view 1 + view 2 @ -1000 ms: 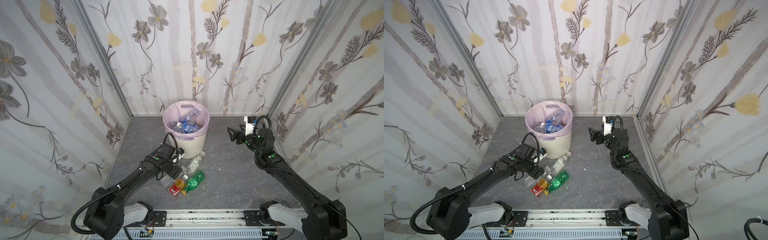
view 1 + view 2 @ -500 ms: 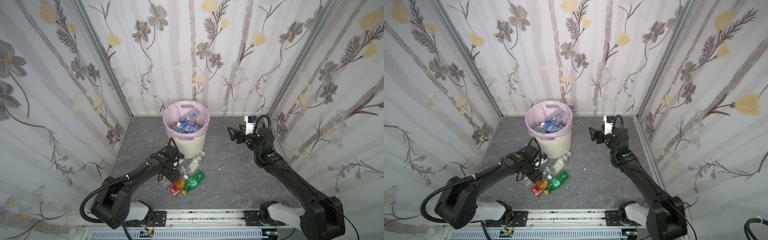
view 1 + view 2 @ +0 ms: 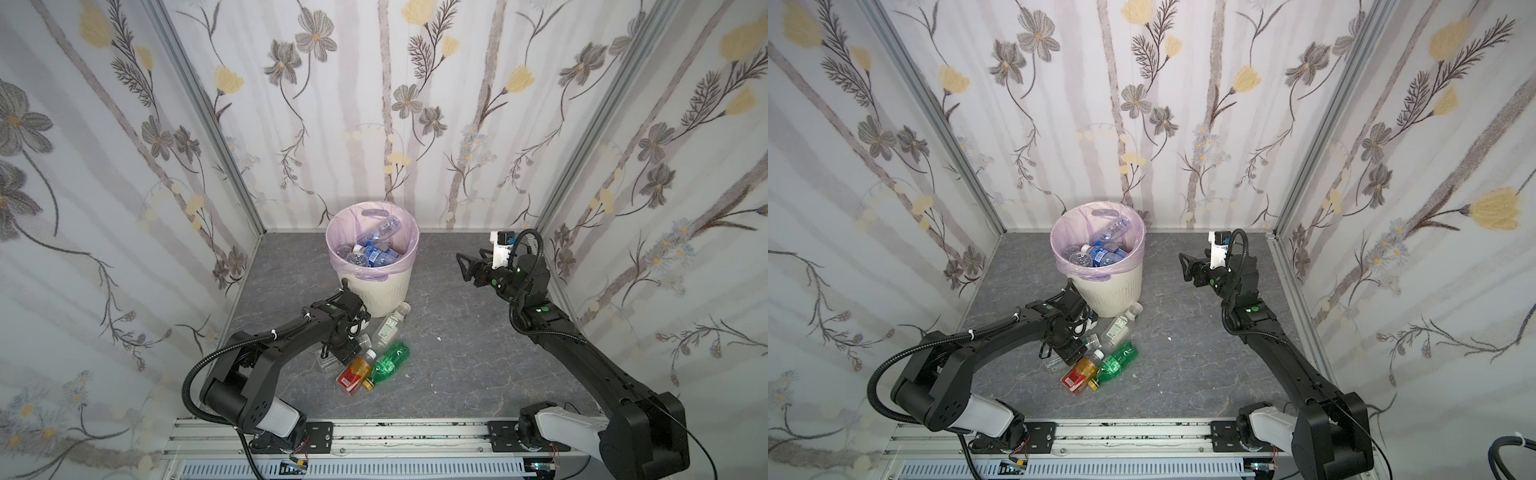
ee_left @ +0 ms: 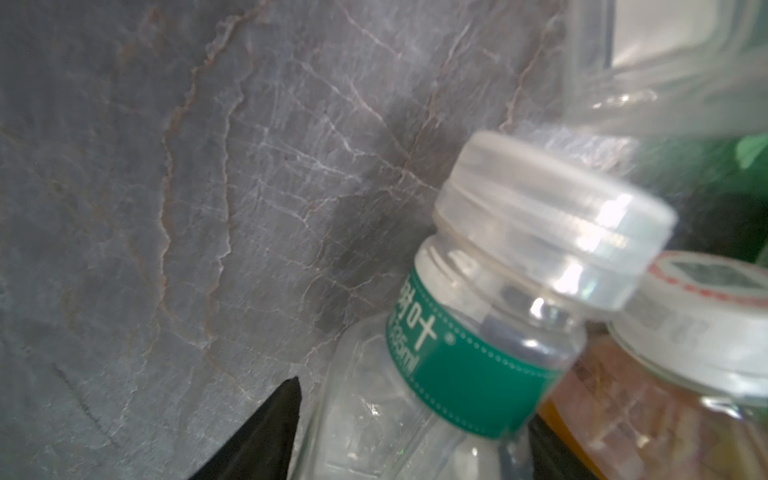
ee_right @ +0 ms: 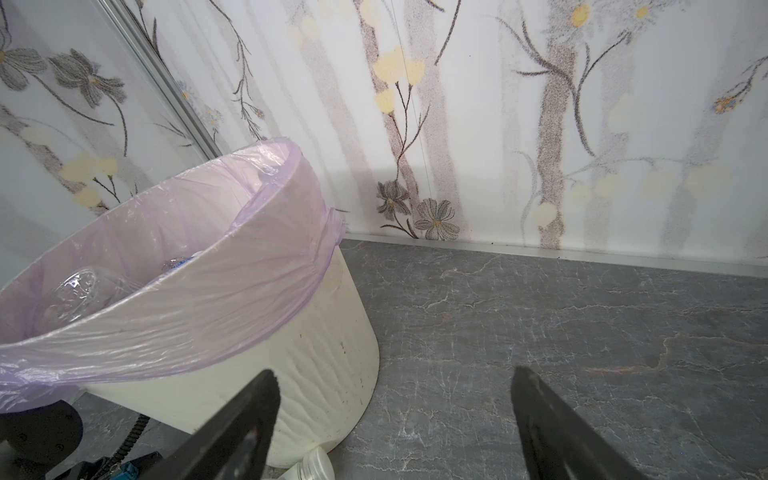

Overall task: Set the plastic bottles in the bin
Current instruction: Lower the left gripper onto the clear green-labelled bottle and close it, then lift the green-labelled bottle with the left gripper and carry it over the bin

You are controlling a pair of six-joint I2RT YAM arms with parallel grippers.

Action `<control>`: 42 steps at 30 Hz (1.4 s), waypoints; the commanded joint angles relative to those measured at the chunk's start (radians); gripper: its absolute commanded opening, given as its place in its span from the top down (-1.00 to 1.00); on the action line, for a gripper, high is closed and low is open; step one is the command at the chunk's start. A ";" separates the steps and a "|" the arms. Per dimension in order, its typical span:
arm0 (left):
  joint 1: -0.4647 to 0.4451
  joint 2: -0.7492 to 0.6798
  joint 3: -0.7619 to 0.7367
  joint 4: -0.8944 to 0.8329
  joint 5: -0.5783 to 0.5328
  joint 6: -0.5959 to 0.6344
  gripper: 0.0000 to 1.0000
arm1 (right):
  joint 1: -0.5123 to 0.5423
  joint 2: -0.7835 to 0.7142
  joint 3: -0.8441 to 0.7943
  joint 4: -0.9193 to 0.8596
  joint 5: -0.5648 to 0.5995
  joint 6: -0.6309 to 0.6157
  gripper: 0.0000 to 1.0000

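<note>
The cream bin [image 3: 384,293] with a lilac liner stands at the back and holds several clear, blue-labelled plastic bottles [image 3: 374,253]. In front of it lie a white-labelled clear bottle [image 3: 388,326], a green bottle [image 3: 388,361], an amber bottle [image 3: 353,374] and a clear bottle with a green neck band [image 4: 457,353]. My left gripper [image 3: 347,353] is down in this pile, its black fingers part open around the green-banded bottle. My right gripper [image 3: 463,266] hangs open and empty to the right of the bin [image 5: 324,374].
Flowered walls close the grey stone floor [image 3: 457,365] on three sides. A metal rail [image 3: 395,432] carrying both arm bases runs along the front edge. The amber bottle's white cap [image 4: 706,316] presses against the green-banded bottle's neck.
My left gripper has sunk lower into the bottle pile and its jaws have narrowed around the green-banded clear bottle. The right arm has stayed still.
</note>
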 commanded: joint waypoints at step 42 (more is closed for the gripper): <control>0.001 -0.485 0.323 0.109 0.282 0.027 -0.18 | -0.006 0.024 0.015 -0.003 -0.039 -0.015 -0.75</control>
